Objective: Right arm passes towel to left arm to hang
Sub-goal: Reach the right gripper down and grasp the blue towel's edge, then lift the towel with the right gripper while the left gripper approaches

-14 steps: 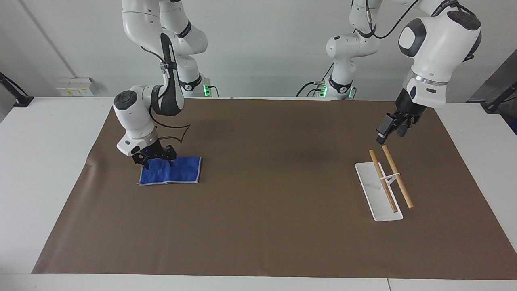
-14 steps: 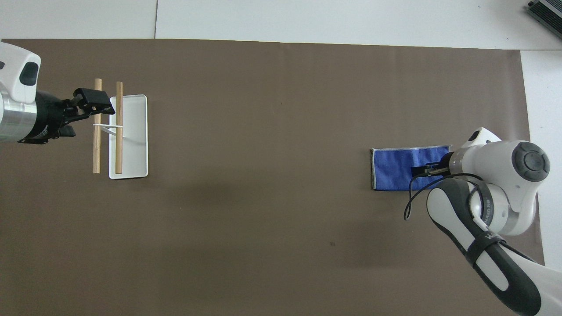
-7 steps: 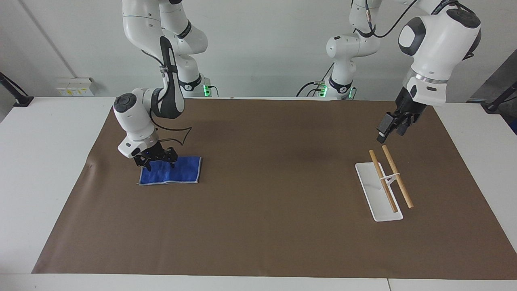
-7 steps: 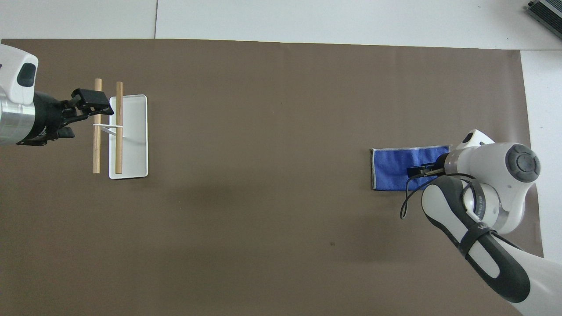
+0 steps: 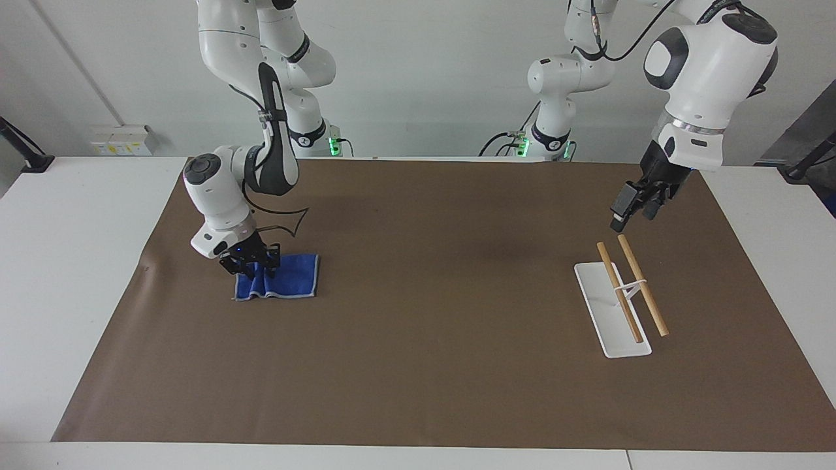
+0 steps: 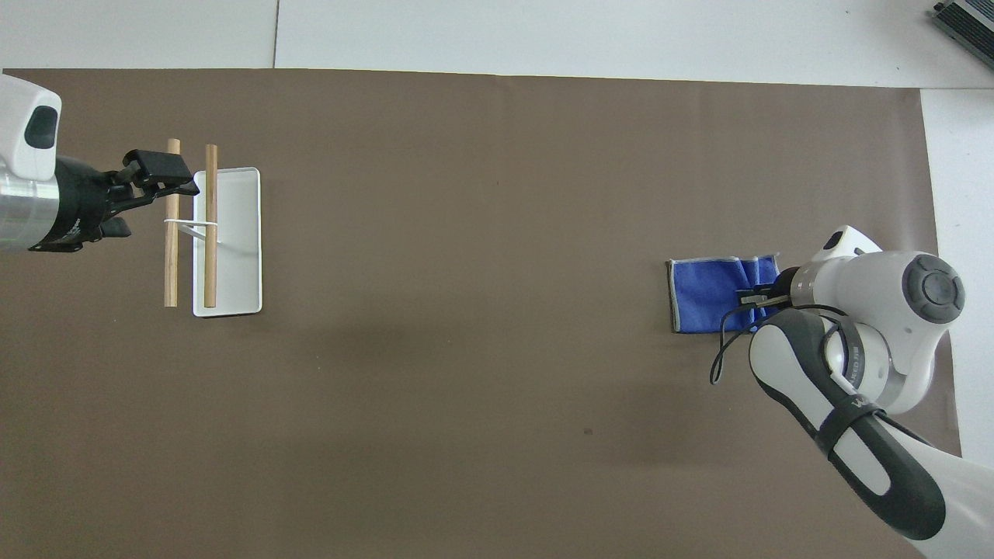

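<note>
The blue towel lies on the brown mat toward the right arm's end of the table, and it also shows in the overhead view. Its end under the gripper is gathered into folds and slightly raised. My right gripper, blue light on its wrist, points down and is closing on that bunched end; it also shows in the overhead view. My left gripper waits in the air over the nearer ends of the rack's wooden bars, apart from them; it also shows in the overhead view.
The rack is a white base tray with two parallel wooden bars on a white bracket, toward the left arm's end of the table. The brown mat covers most of the white table.
My right gripper is closing on the towel's end and gathering it, so the flat towel is now bunched and shorter. My left gripper has barely moved.
</note>
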Robot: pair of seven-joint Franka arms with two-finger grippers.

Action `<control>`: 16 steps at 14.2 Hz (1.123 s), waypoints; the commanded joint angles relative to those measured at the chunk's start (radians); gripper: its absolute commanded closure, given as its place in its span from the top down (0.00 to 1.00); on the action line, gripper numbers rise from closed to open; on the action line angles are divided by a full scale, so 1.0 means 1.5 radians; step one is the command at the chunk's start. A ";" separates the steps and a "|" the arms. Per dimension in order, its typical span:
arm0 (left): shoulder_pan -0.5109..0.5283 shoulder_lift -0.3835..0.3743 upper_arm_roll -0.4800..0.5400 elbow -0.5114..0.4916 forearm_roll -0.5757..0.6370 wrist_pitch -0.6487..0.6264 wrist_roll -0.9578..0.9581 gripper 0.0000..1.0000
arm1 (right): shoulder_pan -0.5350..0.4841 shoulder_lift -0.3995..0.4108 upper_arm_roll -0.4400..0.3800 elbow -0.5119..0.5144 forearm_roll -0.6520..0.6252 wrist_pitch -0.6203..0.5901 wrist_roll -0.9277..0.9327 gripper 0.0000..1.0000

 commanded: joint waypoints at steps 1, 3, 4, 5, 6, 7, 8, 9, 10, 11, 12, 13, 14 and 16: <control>-0.001 -0.021 0.004 -0.028 -0.012 0.021 -0.026 1.00 | 0.002 0.004 0.004 0.013 0.013 -0.013 0.018 0.00; 0.000 -0.023 0.005 -0.036 -0.012 0.019 -0.051 1.00 | 0.003 0.001 0.005 0.030 0.013 -0.043 0.027 0.00; 0.000 -0.023 0.005 -0.038 -0.012 0.016 -0.073 1.00 | 0.003 0.000 0.007 0.036 0.013 -0.053 0.031 0.00; 0.000 -0.028 0.006 -0.043 -0.012 0.015 -0.096 1.00 | 0.003 -0.002 0.007 0.040 0.013 -0.059 0.038 0.00; 0.000 -0.031 0.006 -0.048 -0.012 0.012 -0.104 1.00 | 0.003 -0.006 0.010 0.047 0.013 -0.069 0.041 0.00; 0.000 -0.032 0.006 -0.049 -0.012 0.009 -0.107 1.00 | 0.003 -0.013 0.017 0.062 0.013 -0.094 0.045 0.00; 0.000 -0.032 0.006 -0.049 -0.012 0.004 -0.106 1.00 | 0.003 -0.021 0.018 0.084 0.013 -0.133 0.061 0.00; 0.000 -0.033 0.006 -0.049 -0.012 -0.008 -0.107 1.00 | 0.003 -0.028 0.019 0.108 0.013 -0.173 0.075 0.00; 0.000 -0.036 0.006 -0.049 -0.012 -0.033 -0.106 1.00 | 0.002 -0.033 0.023 0.132 0.014 -0.211 0.086 0.00; 0.000 -0.038 0.006 -0.049 -0.012 -0.052 -0.108 1.00 | 0.002 -0.037 0.027 0.158 0.023 -0.247 0.094 0.00; 0.000 -0.042 0.006 -0.053 -0.012 -0.057 -0.107 1.00 | 0.002 -0.040 0.033 0.183 0.058 -0.279 0.100 0.00; 0.000 -0.047 0.005 -0.066 -0.012 -0.053 -0.108 1.00 | 0.003 -0.040 0.036 0.206 0.097 -0.310 0.107 0.00; -0.001 -0.053 0.005 -0.075 -0.012 -0.052 -0.109 1.00 | 0.003 -0.041 0.039 0.230 0.123 -0.337 0.128 0.00; -0.001 -0.064 0.003 -0.097 -0.012 -0.050 -0.112 1.00 | 0.002 -0.040 0.062 0.265 0.164 -0.373 0.196 0.00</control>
